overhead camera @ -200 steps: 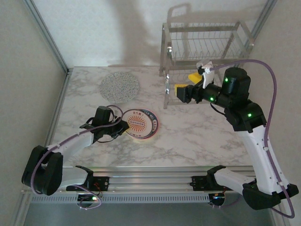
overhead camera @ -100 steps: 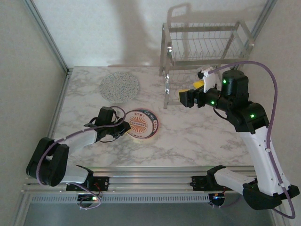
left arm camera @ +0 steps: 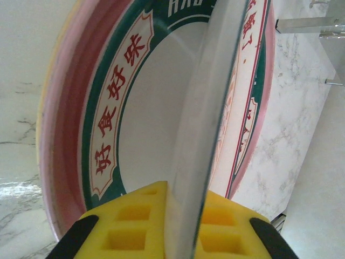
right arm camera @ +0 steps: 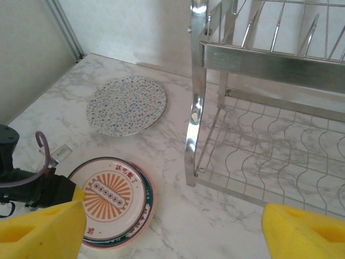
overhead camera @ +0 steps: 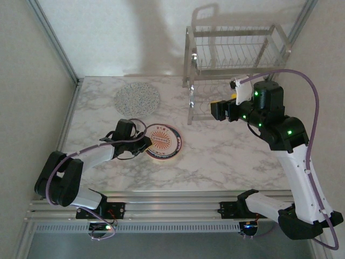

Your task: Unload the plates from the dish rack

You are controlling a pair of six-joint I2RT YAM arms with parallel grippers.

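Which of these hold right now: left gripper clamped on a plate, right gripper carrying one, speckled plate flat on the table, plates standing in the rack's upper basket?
1. The left gripper is shut on the rim of a plate. True.
2. The right gripper carries a plate. False: its jaws are open and empty, near the dish rack.
3. The speckled plate lies flat on the table, apart from the stack. True.
4. Plates stand in the dish rack's upper basket. False: the slots that show are bare.

Overhead camera faces table (overhead camera: pixel 232 156); both wrist views share printed plate (overhead camera: pixel 163 141)
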